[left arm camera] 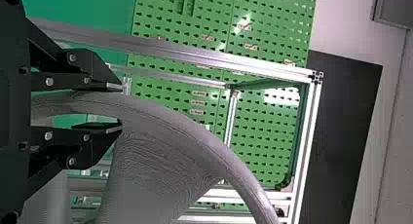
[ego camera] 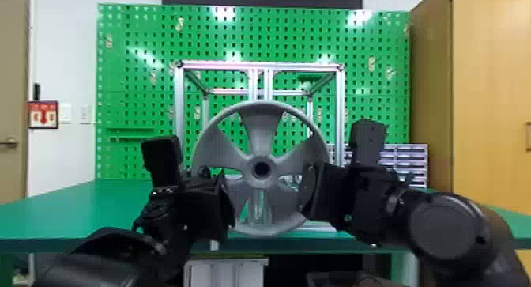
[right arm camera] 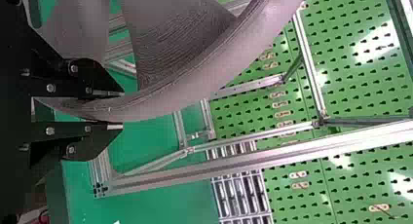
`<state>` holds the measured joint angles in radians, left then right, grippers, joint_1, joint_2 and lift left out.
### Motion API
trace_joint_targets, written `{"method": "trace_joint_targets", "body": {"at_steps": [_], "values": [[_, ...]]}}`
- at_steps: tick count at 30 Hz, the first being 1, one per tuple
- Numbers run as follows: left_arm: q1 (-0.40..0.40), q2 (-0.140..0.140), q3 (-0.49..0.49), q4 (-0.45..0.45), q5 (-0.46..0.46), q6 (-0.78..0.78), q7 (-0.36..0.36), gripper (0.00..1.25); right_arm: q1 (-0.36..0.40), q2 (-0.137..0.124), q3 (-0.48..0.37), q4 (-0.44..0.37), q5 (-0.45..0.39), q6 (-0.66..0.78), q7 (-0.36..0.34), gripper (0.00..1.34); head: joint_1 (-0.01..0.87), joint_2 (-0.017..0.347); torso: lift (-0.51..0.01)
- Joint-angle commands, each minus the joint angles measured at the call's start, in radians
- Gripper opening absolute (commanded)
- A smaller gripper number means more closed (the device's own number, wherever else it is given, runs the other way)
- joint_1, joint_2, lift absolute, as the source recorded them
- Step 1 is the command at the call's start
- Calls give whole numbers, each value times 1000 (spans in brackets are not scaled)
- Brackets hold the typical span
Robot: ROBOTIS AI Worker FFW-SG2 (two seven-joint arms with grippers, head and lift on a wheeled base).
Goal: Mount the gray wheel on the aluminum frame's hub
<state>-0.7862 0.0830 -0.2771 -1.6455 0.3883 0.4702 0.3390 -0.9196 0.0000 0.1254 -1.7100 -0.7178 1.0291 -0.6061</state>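
Gray wheel: upright at my 12 o'clock, its open center bore (ego camera: 260, 169) facing me, in front of the frame.
My left gripper: closed around the wheel's rim at about 8 o'clock, a finger (left arm camera: 102, 130) on each side of it.
My right gripper (right arm camera: 122, 110): clasping the rim at about 4 o'clock.
Aluminum frame (ego camera: 179, 108): beyond the wheel at 12 o'clock, on the table (ego camera: 114, 199); its hub is hidden from me.
Done: wheel grasped and presented, I judge.
Left to do: align bore with hub, seat it, let go; I cannot tell whether they touch.
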Motion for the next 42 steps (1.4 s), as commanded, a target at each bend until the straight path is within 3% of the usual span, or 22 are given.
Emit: {"method": "trace_joint_targets", "body": {"at_steps": [1,18,42], "values": [[-19,-6,1,12,3,16,0,334,-18,1,-3,7,0,20,0,218,-5,6,-499],[-51,-20,4,32,-25,68,0,336,-65,1,-10,61,-14,78,0,218,-5,6,-499],[-120,-34,10,141,-51,90,-12,336,-116,1,-21,164,9,66,2,218,-5,6,-499]]}}
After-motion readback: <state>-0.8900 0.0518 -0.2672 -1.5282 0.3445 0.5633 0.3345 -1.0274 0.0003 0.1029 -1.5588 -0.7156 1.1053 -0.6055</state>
